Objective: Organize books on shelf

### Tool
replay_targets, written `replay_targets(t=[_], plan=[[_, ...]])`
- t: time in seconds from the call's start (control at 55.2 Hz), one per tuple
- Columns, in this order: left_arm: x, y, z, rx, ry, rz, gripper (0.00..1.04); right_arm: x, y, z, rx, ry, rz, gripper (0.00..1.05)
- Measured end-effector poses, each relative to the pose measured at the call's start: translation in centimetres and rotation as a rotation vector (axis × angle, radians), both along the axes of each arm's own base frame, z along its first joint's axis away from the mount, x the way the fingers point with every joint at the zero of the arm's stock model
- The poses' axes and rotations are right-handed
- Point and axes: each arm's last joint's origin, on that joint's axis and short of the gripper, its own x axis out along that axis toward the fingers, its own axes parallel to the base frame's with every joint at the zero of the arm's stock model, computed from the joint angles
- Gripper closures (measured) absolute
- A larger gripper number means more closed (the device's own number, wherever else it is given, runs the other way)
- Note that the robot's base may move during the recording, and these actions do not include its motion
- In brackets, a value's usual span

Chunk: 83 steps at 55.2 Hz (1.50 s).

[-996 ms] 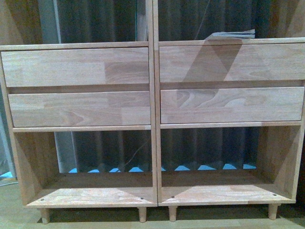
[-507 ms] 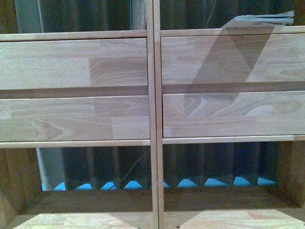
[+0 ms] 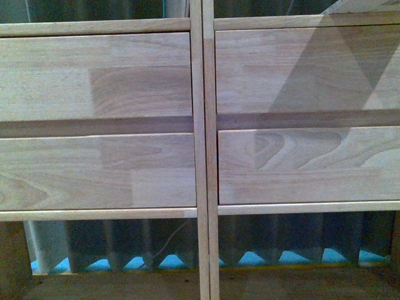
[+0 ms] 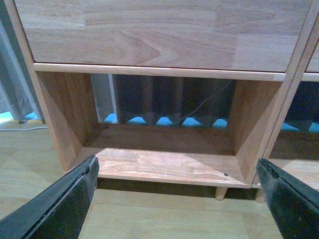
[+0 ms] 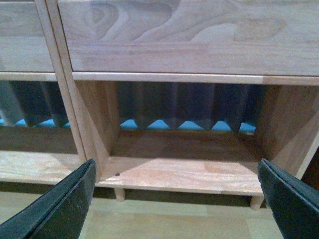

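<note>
Nothing readable for me here: no text, labels, brand marks or nos. on the shelf [image 3: 201,125]. Its drawer fronts [image 3: 94,81] show only plain wood grain in front, L and R wrist views.
</note>
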Motion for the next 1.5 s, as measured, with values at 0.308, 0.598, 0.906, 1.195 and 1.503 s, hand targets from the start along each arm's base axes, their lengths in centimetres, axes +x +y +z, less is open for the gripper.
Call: replay_targets(t=[0.308, 0.598, 0.906, 1.195, 1.503], plan=[[0.0, 0.0, 0.0, 0.000, 0.000, 0.000, 0.07, 0.0, 0.0, 0.0, 0.000, 0.000, 0.003, 0.07], [0.0, 0.0, 0.0, 0.001, 0.000, 0.000, 0.07, 0.0, 0.0, 0.0, 0.028, 0.012, 0.041, 0.07], [0.0, 0.0, 0.0, 0.000, 0.000, 0.000, 0.07, 5.6, -0.4, 8.4, 0.562, -0.045, 0.231, 0.07], [0.0, 0.0, 0.0, 0.000, 0.000, 0.000, 0.07, 16.6, -0.4, 11.5, 1.024, 0.126, 0.164, 0.07], [0.0, 0.0, 0.0, 0.000, 0.000, -0.001, 0.07, 22.8, -0.5, 13.5, 1.186, 0.101, 0.124, 0.07]])
